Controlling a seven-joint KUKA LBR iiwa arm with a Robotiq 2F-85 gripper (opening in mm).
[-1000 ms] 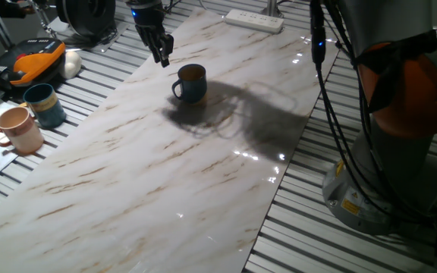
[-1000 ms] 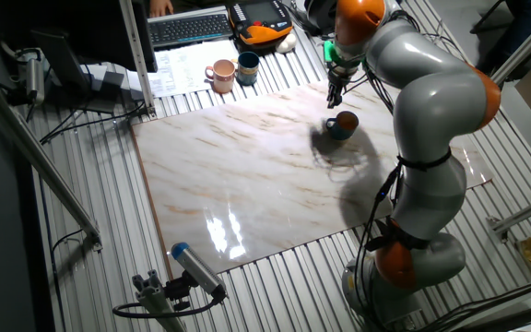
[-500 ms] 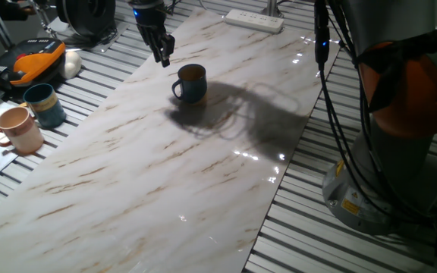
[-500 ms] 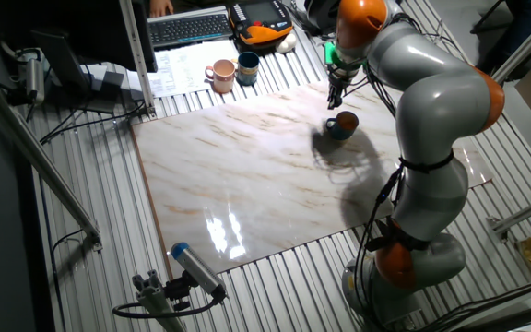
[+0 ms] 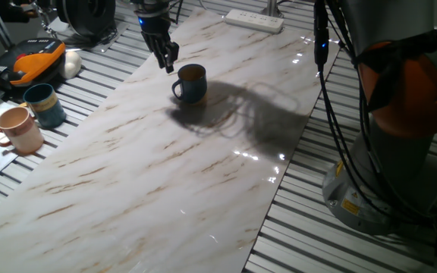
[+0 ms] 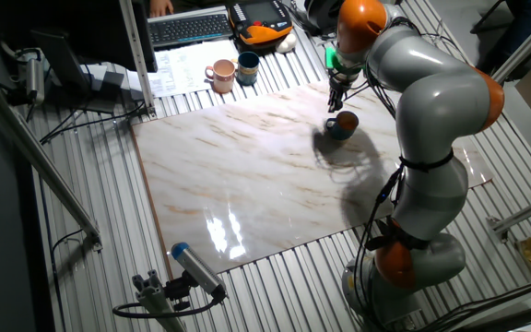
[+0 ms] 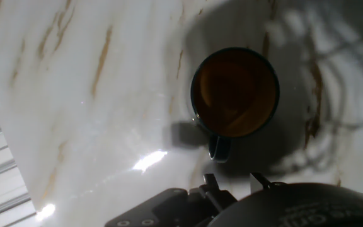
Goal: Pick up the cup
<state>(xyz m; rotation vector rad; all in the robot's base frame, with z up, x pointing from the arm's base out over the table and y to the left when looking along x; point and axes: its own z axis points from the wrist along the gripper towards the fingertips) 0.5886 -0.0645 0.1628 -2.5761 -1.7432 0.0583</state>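
Observation:
The cup [image 5: 190,82] is a dark navy-blue mug with an orange-tan inside, standing upright on the marble board [image 5: 143,174] near its far end. It also shows in the other fixed view [image 6: 343,124] and from above in the hand view [image 7: 235,93], its loop handle pointing toward the hand. My gripper [image 5: 169,61] hangs just left of and a little above the cup's rim, not touching it. It appears in the other fixed view [image 6: 335,101] too. In the hand view, the fingertips [image 7: 208,181] show at the bottom edge, apart and empty.
A teal mug [image 5: 44,104] and a pinkish-tan mug [image 5: 19,129] stand on the slatted table left of the board. An orange-and-black device [image 5: 33,61] lies behind them. A white power strip [image 5: 254,19] lies at the board's far end. The arm's base [image 5: 385,167] stands to the right.
My gripper has moved a little to the right and down, closer to the cup's rim. The cup has not moved.

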